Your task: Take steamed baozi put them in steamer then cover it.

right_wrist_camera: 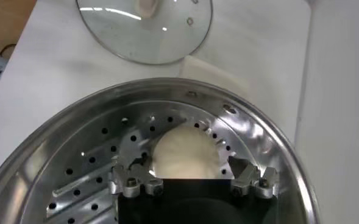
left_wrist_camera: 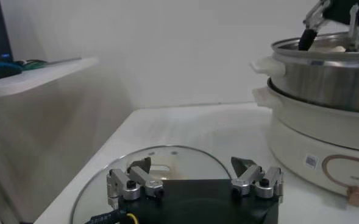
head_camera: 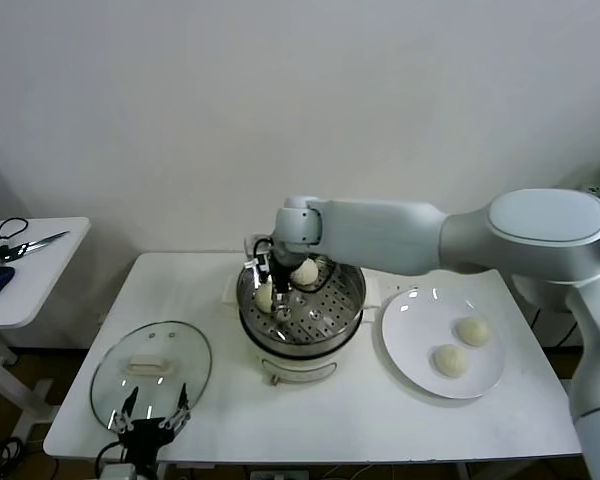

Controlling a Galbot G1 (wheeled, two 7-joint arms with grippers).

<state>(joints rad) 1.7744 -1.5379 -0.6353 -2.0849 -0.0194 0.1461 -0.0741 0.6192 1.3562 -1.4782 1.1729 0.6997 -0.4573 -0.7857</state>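
The steamer (head_camera: 352,300) stands mid-table, a steel pot with a perforated tray on a cream base. Two baozi lie in it, one on its left side (head_camera: 265,297) and one at the back (head_camera: 305,271). My right gripper (head_camera: 275,287) reaches down into the pot. In the right wrist view it (right_wrist_camera: 188,163) is open, its fingers either side of a baozi (right_wrist_camera: 185,149) that rests on the tray, inside the steamer rim (right_wrist_camera: 277,140). Two more baozi (head_camera: 472,331) (head_camera: 450,360) lie on the white plate (head_camera: 410,330). My left gripper (head_camera: 152,415) is open at the near edge of the glass lid (head_camera: 150,365).
The glass lid (left_wrist_camera: 167,158) lies flat at the front left, the steamer (left_wrist_camera: 325,79) to its right; the lid also shows in the right wrist view (right_wrist_camera: 145,30). A side table (head_camera: 25,270) with a mouse and scissors stands off to the left. The right arm spans above the table's back right.
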